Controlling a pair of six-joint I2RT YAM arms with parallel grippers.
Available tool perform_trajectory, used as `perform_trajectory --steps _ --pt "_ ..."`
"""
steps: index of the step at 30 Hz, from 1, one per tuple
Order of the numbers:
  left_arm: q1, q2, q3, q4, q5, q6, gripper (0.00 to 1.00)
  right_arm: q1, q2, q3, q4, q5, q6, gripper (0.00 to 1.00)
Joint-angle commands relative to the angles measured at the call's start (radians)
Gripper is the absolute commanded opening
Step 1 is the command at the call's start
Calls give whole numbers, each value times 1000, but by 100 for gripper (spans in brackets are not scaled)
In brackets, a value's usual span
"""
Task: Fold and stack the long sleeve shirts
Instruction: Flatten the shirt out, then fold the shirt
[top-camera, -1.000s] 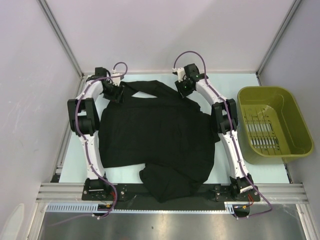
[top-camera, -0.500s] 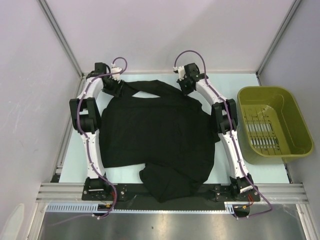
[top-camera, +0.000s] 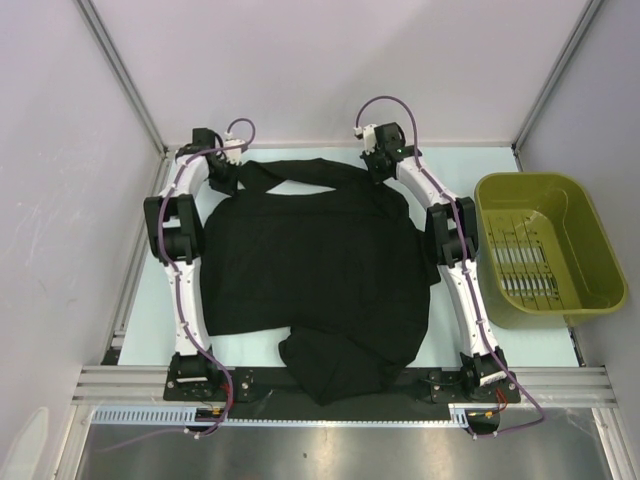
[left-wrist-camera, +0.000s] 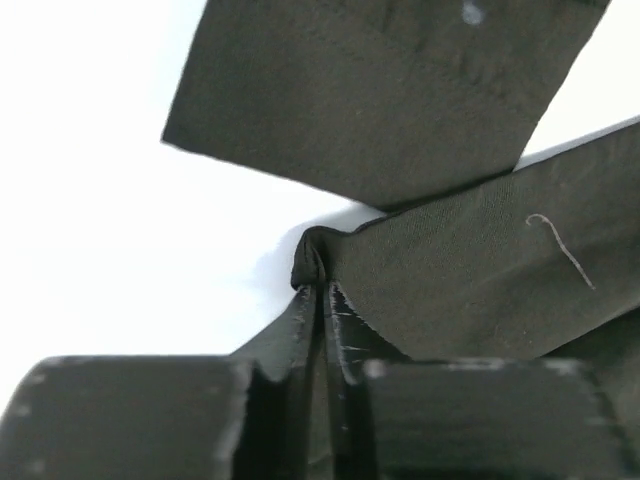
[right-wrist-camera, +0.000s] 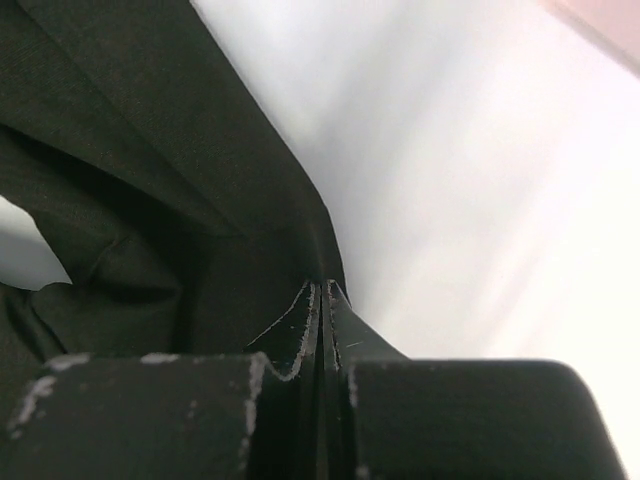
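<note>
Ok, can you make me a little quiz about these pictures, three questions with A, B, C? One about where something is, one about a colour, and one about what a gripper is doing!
1. Where is the basket?
A) left of the shirt
B) right of the shirt
C) on top of the shirt

2. What colour is the shirt?
A) black
B) red
C) white

3. What is the left gripper doing?
A) standing wide open
B) pinching a fold of the shirt
C) holding the basket

Answers:
1 B, the top view shows the basket at the right side, apart from the shirt.
2 A, the whole shirt is plain black.
3 B, its wrist view shows it shut with a fold of fabric pinched in it.
</note>
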Motion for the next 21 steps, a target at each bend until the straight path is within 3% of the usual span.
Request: perform_trajectory --steps 1,9,17,19,20,21 --pt "51 -67 15 30 1 -44 3 -7 -55 31 102 79 -14 0" --pt "64 -156 -20 72 -3 -14 0 -2 -75 16 234 104 -17 0" --pt "70 -201 -119 100 -31 49 2 -19 -107 -41 178 63 -45 0" --pt "71 -182 -99 69 -30 75 19 -14 -101 -26 138 2 -60 11" --pt "73 -173 -83 50 -16 83 49 -11 -95 -6 90 -12 -74 27" --pt "78 -173 -79 52 -14 91 60 -7 -93 4 72 -14 -92 36"
